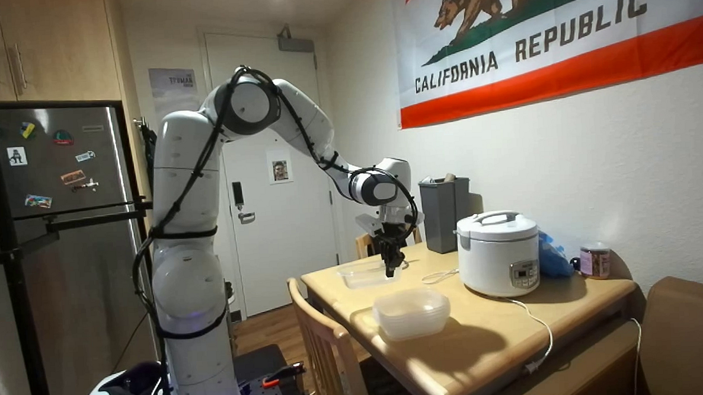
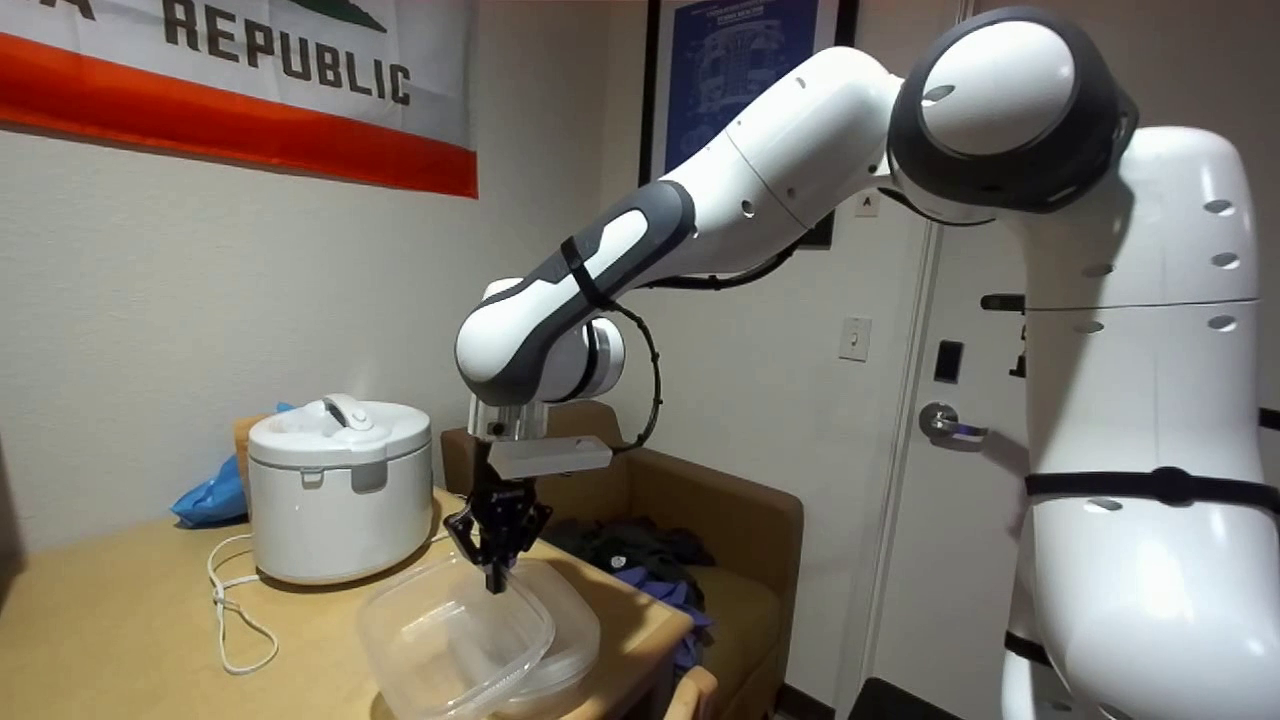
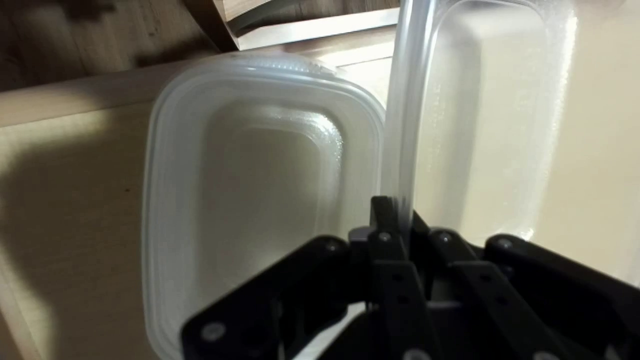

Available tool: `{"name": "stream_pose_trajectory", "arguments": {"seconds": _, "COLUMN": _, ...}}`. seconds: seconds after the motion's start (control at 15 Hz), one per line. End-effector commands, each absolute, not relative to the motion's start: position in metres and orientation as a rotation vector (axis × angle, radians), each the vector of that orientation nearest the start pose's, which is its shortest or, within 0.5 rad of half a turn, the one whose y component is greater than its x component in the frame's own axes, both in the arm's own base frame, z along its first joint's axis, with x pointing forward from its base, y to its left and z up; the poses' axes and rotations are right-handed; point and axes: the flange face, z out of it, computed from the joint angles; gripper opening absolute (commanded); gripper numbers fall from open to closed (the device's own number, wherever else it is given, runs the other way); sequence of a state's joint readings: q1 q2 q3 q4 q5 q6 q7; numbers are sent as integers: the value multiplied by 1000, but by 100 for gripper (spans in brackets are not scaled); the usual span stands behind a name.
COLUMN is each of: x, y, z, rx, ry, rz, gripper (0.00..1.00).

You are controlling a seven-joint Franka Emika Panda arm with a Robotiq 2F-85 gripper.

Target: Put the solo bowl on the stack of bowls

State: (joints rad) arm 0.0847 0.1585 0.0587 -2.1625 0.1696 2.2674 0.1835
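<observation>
The solo bowl, a clear plastic container, hangs from or stands at my gripper in both exterior views [image 1: 361, 276] [image 2: 415, 640] and the wrist view [image 3: 505, 135]. The stack of bowls, cloudy clear containers nested upright, rests near the table's edge [image 1: 413, 319] [image 2: 572, 635] [image 3: 260, 200]. My gripper [image 1: 391, 272] [image 2: 495, 578] [image 3: 404, 220] points down, its fingers shut on the solo bowl's near rim and wall. In the wrist view the bowl is right of the stack, its rim overlapping the stack's edge. Whether its base touches the table is unclear.
A white rice cooker [image 1: 499, 256] [image 2: 340, 500] stands on the wooden table [image 1: 482, 334], its white cord [image 2: 240, 630] lying beside it. A grey bin [image 1: 441, 217], a blue bag [image 1: 553, 257] and a jar [image 1: 595, 261] stand along the wall. A wooden chair [image 1: 328, 341] adjoins the table.
</observation>
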Motion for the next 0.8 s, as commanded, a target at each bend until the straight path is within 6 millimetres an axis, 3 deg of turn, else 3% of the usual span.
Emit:
{"name": "stream_pose_trajectory", "arguments": {"seconds": 0.0, "x": 551, "y": 71, "z": 325, "rx": -2980, "ry": 254, "rz": 97, "gripper": 1}}
{"name": "stream_pose_trajectory", "arguments": {"seconds": 0.27, "x": 550, "y": 34, "z": 327, "rx": -2944, "ry": 338, "rz": 80, "gripper": 1}}
{"name": "stream_pose_trajectory", "arguments": {"seconds": 0.73, "x": 559, "y": -44, "z": 304, "rx": -2910, "ry": 365, "rz": -3, "gripper": 1}}
